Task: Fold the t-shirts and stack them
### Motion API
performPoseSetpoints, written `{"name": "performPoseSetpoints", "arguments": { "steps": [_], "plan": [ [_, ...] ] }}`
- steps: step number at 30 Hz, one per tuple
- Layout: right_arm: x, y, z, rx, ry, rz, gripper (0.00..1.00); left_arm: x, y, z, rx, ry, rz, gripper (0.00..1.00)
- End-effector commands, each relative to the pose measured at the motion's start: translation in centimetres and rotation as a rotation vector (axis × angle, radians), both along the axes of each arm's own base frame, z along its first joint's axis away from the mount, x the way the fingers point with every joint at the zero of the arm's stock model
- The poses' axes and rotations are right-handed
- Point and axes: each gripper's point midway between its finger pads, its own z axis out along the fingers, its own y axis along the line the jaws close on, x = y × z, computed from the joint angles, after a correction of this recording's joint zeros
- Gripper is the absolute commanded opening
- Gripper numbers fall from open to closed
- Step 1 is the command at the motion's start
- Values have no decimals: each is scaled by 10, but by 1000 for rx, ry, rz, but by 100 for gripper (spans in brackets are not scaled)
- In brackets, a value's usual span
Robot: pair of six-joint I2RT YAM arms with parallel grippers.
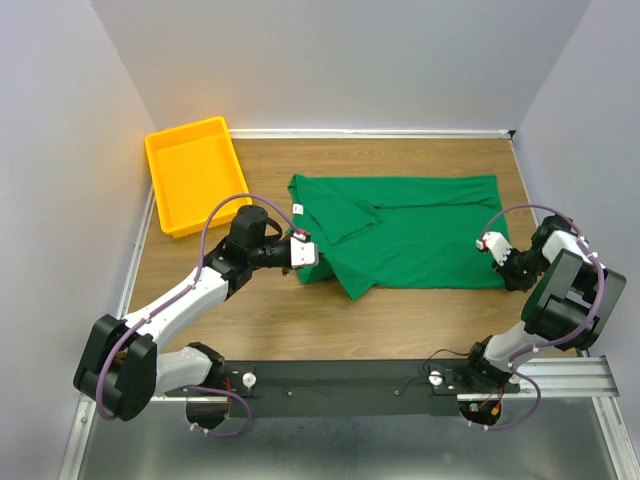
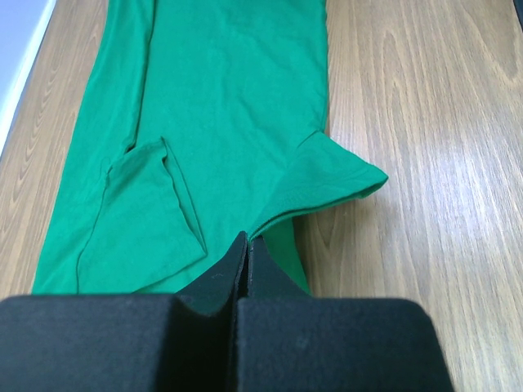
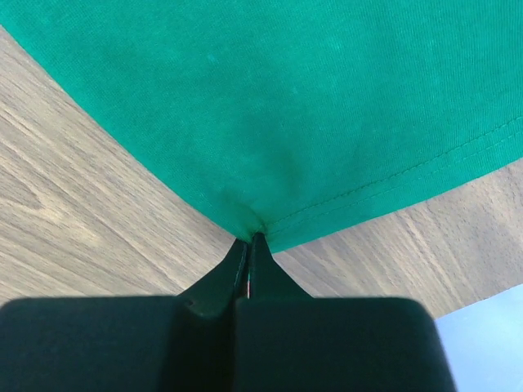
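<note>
Shirt pinched at both ends, tray parked off to the side

Yellow tray (image 1: pixel 190 175) sits a bit askew at about 10 o'clock on the wooden table (image 1: pixel 300 320), right beside the left arm. Next over, the left gripper (image 1: pixel 305 252) has its jaws squeezed right together on the edge of the green t-shirt (image 1: pixel 420 235), at the shirt's 8 o'clock corner. The shirt itself lies lengthways across the middle of the table. Its white neck tag (image 1: pixel 298 208) is up at its 10 o'clock corner, one sleeve is flopped over the body, and a loose flap pokes out at 7 o'clock. At the shirt's 4 o'clock corner, the right gripper (image 1: pixel 490 243) is clamped tight on the hem, with the cloth puckering to a point at its tips.
</note>
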Motion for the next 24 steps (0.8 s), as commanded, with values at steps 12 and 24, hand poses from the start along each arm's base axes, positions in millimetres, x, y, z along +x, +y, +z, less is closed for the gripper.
{"name": "performPoseSetpoints", "arguments": {
  "steps": [12,24],
  "plan": [
    [50,2,42,170,-61,-81,0,25,-1,15,-48,-43,48,0],
    [68,-1,38,222,-52,-145,1,58,-11,44,-93,-116,63,0]
  ]
}}
